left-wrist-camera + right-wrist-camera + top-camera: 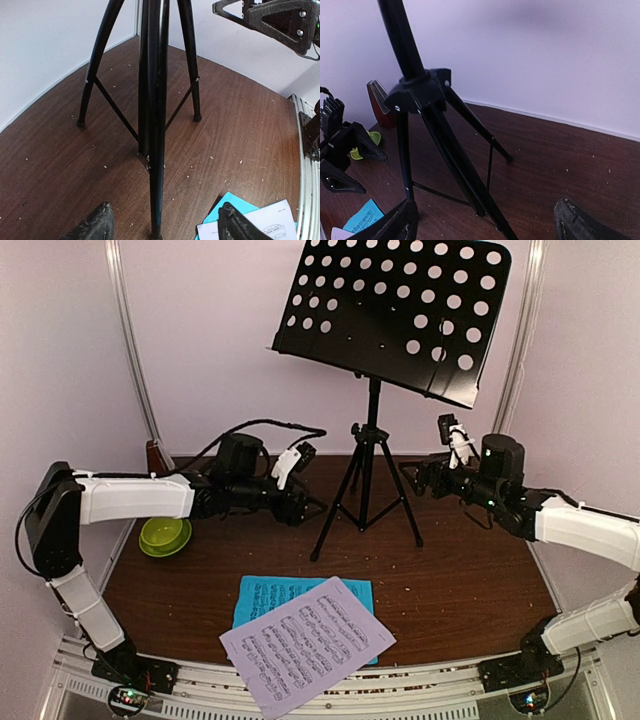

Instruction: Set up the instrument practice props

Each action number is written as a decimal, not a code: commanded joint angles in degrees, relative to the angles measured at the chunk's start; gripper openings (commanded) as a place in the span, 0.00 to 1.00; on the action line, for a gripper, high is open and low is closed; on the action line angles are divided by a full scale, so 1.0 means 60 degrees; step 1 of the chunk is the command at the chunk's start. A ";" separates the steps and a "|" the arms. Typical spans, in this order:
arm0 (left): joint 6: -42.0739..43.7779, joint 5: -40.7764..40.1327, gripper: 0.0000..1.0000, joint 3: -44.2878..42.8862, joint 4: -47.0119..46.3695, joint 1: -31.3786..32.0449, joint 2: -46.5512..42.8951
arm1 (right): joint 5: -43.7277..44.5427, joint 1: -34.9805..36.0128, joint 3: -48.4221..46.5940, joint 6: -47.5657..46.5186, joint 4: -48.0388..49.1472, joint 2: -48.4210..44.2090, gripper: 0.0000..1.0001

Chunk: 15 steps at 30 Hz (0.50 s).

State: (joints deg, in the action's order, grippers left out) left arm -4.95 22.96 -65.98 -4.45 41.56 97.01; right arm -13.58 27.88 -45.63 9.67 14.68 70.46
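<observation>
Top external view: music stand [395, 310] tripod stands between left gripper [305, 506] and right gripper [414, 478]. Both jaw sets apart, empty. Wrist views: tripod legs directly ahead of each.

metronome [157, 454] mostly hidden behind left arm [135, 497].

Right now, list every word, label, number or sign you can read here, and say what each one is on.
No text in any view can be read.
On the white music sheet: printed staves of notes, too small to read.
On the cyan music sheet: dark printed lines, too small and blurred to read.
On the music stand: no label or brand visible.
</observation>
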 commanded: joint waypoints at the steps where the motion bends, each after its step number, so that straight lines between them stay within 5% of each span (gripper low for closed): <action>1: -0.0313 0.0366 0.72 -0.0145 -0.0441 -0.0013 0.0410 | 0.0628 -0.0141 0.0052 -0.0344 -0.1015 0.0093 0.94; 15: -0.0618 0.0409 0.69 -0.0946 -0.0452 0.0119 0.1525 | 0.0748 -0.0442 -0.0408 -0.0960 -0.1128 0.2041 0.84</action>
State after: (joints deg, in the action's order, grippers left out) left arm -7.70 24.34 -68.38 -4.62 41.98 104.07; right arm -9.72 25.45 -46.39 5.74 6.13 81.17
